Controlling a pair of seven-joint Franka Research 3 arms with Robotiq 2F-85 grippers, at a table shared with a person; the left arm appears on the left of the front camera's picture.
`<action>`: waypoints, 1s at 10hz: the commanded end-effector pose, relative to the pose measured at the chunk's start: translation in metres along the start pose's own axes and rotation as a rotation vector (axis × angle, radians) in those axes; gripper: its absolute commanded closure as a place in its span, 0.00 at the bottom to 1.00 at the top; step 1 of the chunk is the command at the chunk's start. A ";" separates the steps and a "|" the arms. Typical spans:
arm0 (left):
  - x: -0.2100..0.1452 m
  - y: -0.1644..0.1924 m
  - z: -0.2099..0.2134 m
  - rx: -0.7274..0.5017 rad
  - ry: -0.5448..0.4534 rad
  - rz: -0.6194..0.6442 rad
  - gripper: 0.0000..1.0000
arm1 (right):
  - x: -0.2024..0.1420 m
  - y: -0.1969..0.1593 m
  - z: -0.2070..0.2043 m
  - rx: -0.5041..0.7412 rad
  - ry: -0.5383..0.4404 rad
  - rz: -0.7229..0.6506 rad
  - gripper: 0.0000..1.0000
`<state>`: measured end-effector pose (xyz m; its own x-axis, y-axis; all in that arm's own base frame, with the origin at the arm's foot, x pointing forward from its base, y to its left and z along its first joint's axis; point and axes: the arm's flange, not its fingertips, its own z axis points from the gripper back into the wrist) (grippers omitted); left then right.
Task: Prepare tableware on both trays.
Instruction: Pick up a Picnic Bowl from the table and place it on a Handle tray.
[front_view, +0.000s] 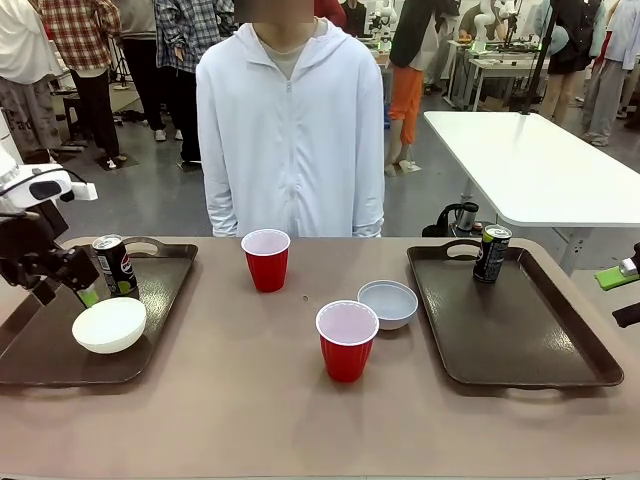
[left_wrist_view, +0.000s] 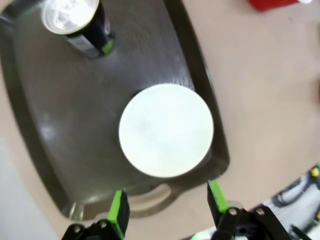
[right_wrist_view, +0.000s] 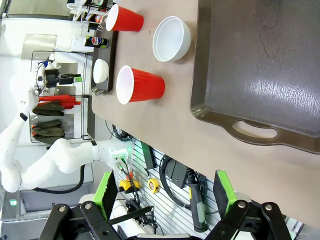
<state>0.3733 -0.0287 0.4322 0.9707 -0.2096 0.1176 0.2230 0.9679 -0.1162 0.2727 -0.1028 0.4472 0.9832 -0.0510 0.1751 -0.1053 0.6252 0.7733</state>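
The cream-white bowl (front_view: 110, 325) (left_wrist_view: 166, 130) and a dark can (front_view: 117, 265) (left_wrist_view: 77, 25) stand on the left tray (front_view: 40, 360) (left_wrist_view: 75, 115). My left gripper (front_view: 88, 290) (left_wrist_view: 167, 207) hangs open just above and behind that bowl, holding nothing. The right tray (front_view: 520, 330) (right_wrist_view: 265, 65) carries the other can (front_view: 491, 253). On the bare table between the trays are the pale grey bowl (front_view: 388, 303) (right_wrist_view: 172, 38) and two red cups (front_view: 266, 259) (front_view: 346, 340) (right_wrist_view: 140, 85). My right gripper (front_view: 622, 295) (right_wrist_view: 165, 192) is open at the table's right edge, off the tray.
A person in a white zip jacket (front_view: 290, 130) stands at the far edge, hands out of sight. A black kettle (front_view: 462, 217) sits behind the right tray. A white table (front_view: 540, 160) stands at the back right.
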 end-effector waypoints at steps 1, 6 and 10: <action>-0.029 -0.010 0.012 0.073 -0.007 -0.004 0.04 | 0.001 0.001 0.000 0.019 -0.005 0.000 0.00; -0.017 -0.012 0.031 0.057 -0.013 -0.017 0.04 | 0.001 0.001 0.000 0.019 -0.005 0.000 0.00; -0.011 0.009 0.049 -0.146 0.073 -0.113 0.04 | 0.000 0.000 0.000 0.000 0.000 0.000 0.00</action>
<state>0.3498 -0.0269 0.4661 0.9611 -0.2535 0.1100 0.2656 0.9573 -0.1140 0.2728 -0.1027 0.4473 0.9833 -0.0506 0.1750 -0.1054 0.6256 0.7730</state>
